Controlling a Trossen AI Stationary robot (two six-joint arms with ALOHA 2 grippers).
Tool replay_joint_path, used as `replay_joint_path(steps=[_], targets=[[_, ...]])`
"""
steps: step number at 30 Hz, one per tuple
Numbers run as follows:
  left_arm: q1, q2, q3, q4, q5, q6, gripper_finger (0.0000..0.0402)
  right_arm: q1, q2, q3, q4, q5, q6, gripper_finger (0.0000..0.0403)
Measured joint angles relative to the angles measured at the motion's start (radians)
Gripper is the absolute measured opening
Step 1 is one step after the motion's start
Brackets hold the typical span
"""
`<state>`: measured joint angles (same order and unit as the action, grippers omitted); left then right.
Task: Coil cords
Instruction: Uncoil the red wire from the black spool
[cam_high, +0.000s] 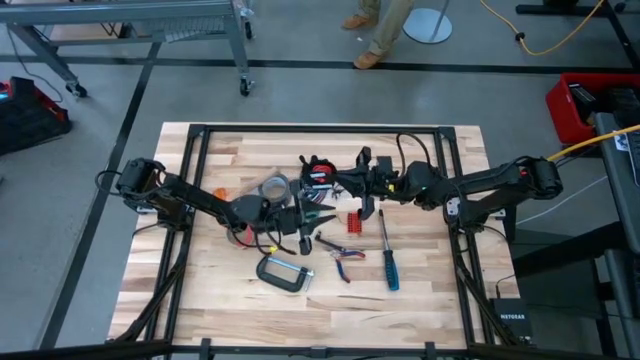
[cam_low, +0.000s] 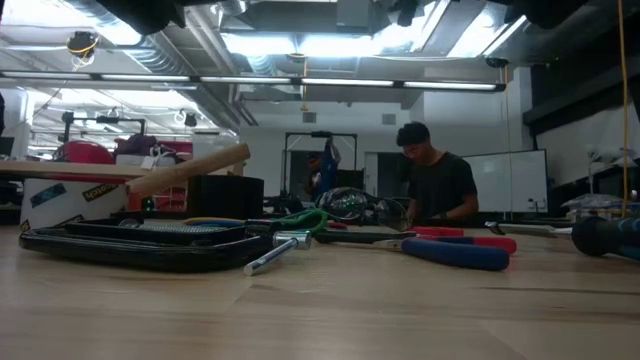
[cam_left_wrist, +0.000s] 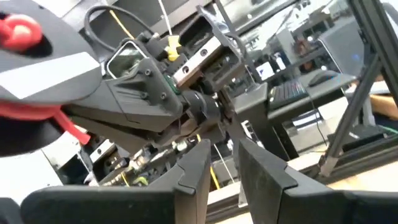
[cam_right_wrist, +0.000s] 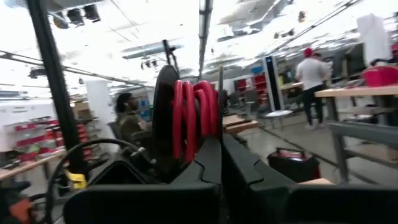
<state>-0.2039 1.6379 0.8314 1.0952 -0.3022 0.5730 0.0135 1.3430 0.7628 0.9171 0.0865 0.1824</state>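
My right gripper (cam_high: 342, 179) is above the table's middle, shut on a coil of red cord (cam_right_wrist: 194, 112) with a dark loop (cam_right_wrist: 163, 118) beside it. The same coil is a red blur (cam_left_wrist: 21, 31) in the left wrist view. My left gripper (cam_high: 312, 214) faces it from the table's left. Its fingers (cam_left_wrist: 194, 169) stand a little apart, and nothing shows between them. A green cord (cam_low: 303, 218) lies among the tools on the table. Neither gripper appears in the low view. My right gripper pinches the bottom of the red coil (cam_right_wrist: 200, 138) between its two fingers, several turns together. The fingers come about level from the table's right. The loops stand upright above the fingertips, and the coil is lifted clear of the table.
On the table below the arms lie a grey duct tape roll (cam_high: 273, 187), a C-clamp (cam_high: 285, 272), pliers (cam_high: 340, 255), a blue-handled screwdriver (cam_high: 388, 265) and a small red piece (cam_high: 350, 218). A person works beyond the far edge (cam_low: 438, 185). There is free wood along the near edge.
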Motion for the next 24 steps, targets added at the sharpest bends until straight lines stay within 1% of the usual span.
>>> replay_joint_path(steps=[2, 5, 7, 9, 12, 16, 19, 24], targets=[[-0.002, 0.000, 0.000, 0.015, -0.045, -0.039, 0.0075, 0.000, 0.000, 0.000, -0.011, 0.031, -0.017, 0.0000], [0.000, -0.001, 0.000, 0.054, -0.166, -0.139, 0.0079, 0.000, 0.000, 0.000, -0.014, 0.076, -0.038, 0.0000], [0.006, -0.002, 0.000, 0.056, -0.245, -0.187, 0.0088, 0.000, 0.000, 0.000, -0.016, 0.088, -0.038, 0.0000], [0.015, -0.002, 0.000, 0.052, -0.300, -0.244, 0.0101, 0.000, 0.000, 0.000, -0.017, 0.091, -0.041, 0.0000], [0.036, -0.002, 0.000, 0.043, -0.312, -0.369, 0.0123, 0.000, 0.000, 0.000, -0.030, 0.126, -0.070, 0.0000], [0.060, -0.002, 0.000, 0.040, -0.313, -0.539, 0.0144, 0.000, 0.003, -0.001, -0.031, 0.133, -0.088, 0.0000], [0.077, -0.002, 0.000, 0.041, -0.313, -0.615, 0.0148, 0.000, 0.003, -0.001, -0.041, 0.133, -0.110, 0.0000], [0.090, -0.002, 0.000, 0.046, -0.310, -0.705, 0.0141, 0.000, 0.003, -0.001, -0.074, 0.132, -0.114, 0.0000]])
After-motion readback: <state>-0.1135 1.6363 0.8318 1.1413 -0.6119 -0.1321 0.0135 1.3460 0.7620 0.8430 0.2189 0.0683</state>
